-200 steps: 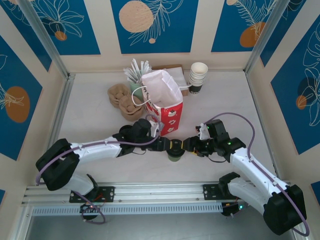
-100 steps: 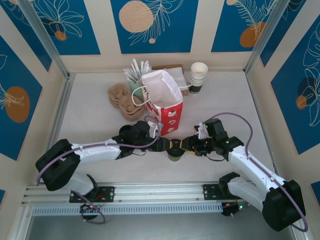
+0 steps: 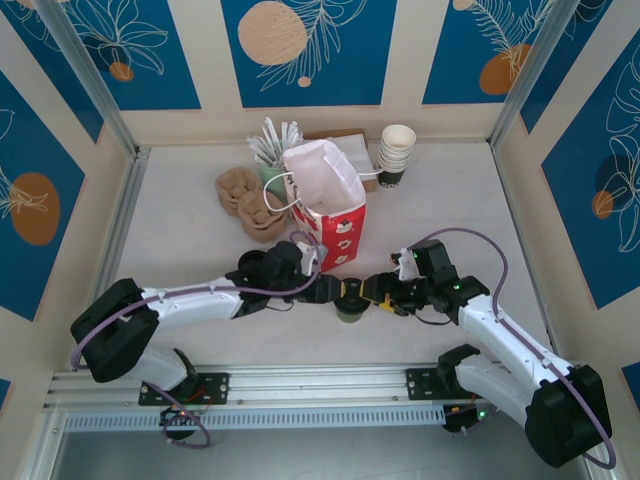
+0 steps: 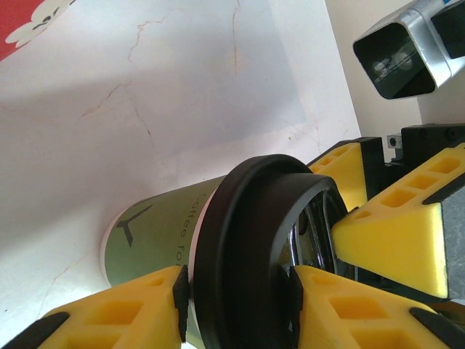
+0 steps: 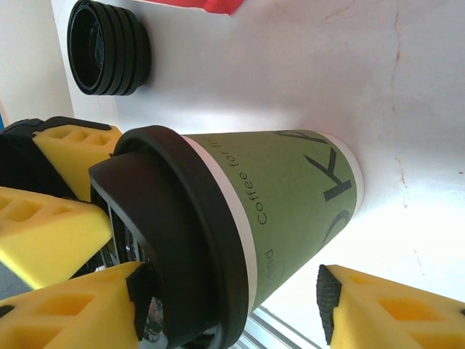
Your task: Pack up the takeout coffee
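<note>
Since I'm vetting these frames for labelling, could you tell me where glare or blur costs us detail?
Left wrist: table glares white beside the cup, lid sharp. Right wrist: cup print crisp, table overexposed. Top: even light, cup tiny.

coffee cup (image 3: 349, 314): mostly covered in top view | cup lettering (image 5: 263, 196): partly hidden | red bag (image 5: 218, 4): cropped by top edge

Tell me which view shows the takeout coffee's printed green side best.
The right wrist view: the takeout coffee spans the frame, with its green wall, lettering and black lid all clear. The left wrist view shows mostly the lid and a slice of print. The top external view shows it small, with the print unreadable.
</note>
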Controlling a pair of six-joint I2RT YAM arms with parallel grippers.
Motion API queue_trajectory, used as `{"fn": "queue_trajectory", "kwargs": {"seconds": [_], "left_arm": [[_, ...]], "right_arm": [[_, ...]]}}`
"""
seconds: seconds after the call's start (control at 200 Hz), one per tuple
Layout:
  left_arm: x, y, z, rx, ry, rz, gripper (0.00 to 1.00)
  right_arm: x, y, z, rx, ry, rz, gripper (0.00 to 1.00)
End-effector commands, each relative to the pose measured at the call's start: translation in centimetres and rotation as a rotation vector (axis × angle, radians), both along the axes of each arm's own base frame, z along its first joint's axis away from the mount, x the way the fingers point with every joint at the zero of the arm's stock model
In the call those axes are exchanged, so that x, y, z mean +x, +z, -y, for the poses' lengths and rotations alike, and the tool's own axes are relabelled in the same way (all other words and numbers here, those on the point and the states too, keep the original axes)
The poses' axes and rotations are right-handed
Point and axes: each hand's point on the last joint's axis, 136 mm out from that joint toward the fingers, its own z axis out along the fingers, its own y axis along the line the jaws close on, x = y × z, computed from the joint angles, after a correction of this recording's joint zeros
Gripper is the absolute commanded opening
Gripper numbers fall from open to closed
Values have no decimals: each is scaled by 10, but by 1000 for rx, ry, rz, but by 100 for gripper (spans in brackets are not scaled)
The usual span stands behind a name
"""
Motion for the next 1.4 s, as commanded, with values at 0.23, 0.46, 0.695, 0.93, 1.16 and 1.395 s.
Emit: {"fn": "queue_trajectory", "kwargs": {"seconds": [0.23,0.46,0.695,0.93,1.16,1.395], "left_arm": [[-6,-7,-5,145,-26,-13,48],[-5,7,-5,148,-36,7,48],[-3,24,-13,165,-15,42,56],[1,48,-31,182,27,116,62],[1,66,-59,194,82,161,63],[6,68,-103,231,203,189,67]], "right_arm": [[-15,2,-2,13,26,-90,67],[-16,7,-5,39,26,-97,67],[-18,7,-8,65,29,-89,64],[-18,3,-13,76,31,-74,60],[-18,1,-20,80,30,-70,59],[-15,0,-35,85,41,-43,55]]}}
